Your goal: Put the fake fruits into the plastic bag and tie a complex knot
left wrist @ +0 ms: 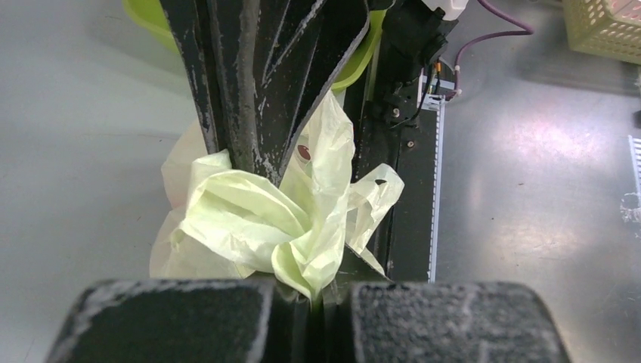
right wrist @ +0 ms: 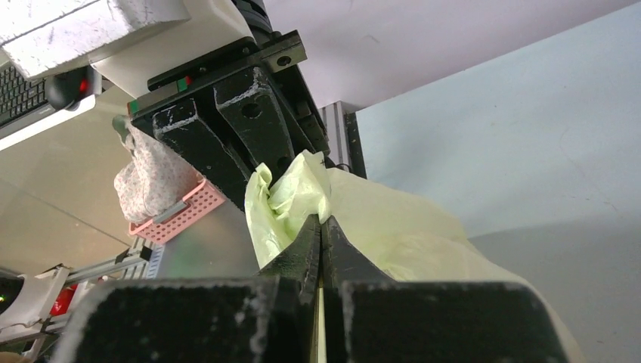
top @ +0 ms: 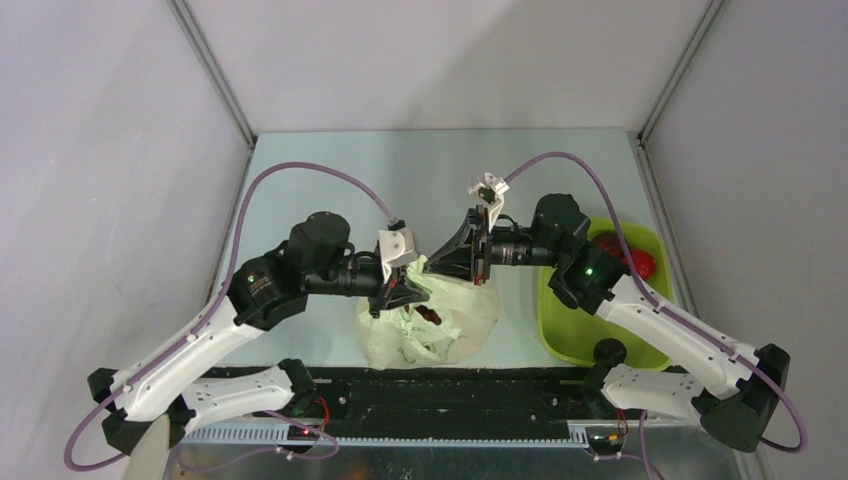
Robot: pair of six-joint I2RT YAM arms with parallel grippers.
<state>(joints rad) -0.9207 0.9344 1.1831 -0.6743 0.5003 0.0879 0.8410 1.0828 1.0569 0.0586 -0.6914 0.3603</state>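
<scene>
Two grippers met over the plastic bag (top: 445, 325), which sat on the table (top: 330, 170) near its front edge, at about 6 o'clock from the table's middle. The left gripper (top: 400, 292) came in from 9 o'clock and the right gripper (top: 433, 265) from 2 o'clock. Their tips were just beside each other at the bag's top, near its 11 o'clock corner.

In the left wrist view the left gripper (left wrist: 315, 291) had its jaws pressed together on a fold of the pale yellow-green film. The crumpled neck was bunched just beyond it at 12 o'clock, and the right gripper's fingers (left wrist: 249, 91) came down from 12 o'clock into the same bunch.

In the right wrist view the right gripper (right wrist: 321, 231) was likewise closed tight, with a thin edge of film pinched between its jaws. The left gripper's black fingers (right wrist: 242, 128) sat at 11 o'clock, touching the gathered film. Whether the bunch was tied could not be told.

Dark red fake fruits (top: 430, 314) showed through the film inside the bag. At 3 o'clock from the bag lay a lime-green tray (top: 565, 335) with red fruits (top: 640, 263) in its far end, partly hidden by the right arm. A pink basket (right wrist: 178, 215) holding a printed cloth (right wrist: 151, 178) showed at 9 o'clock in the right wrist view.
</scene>
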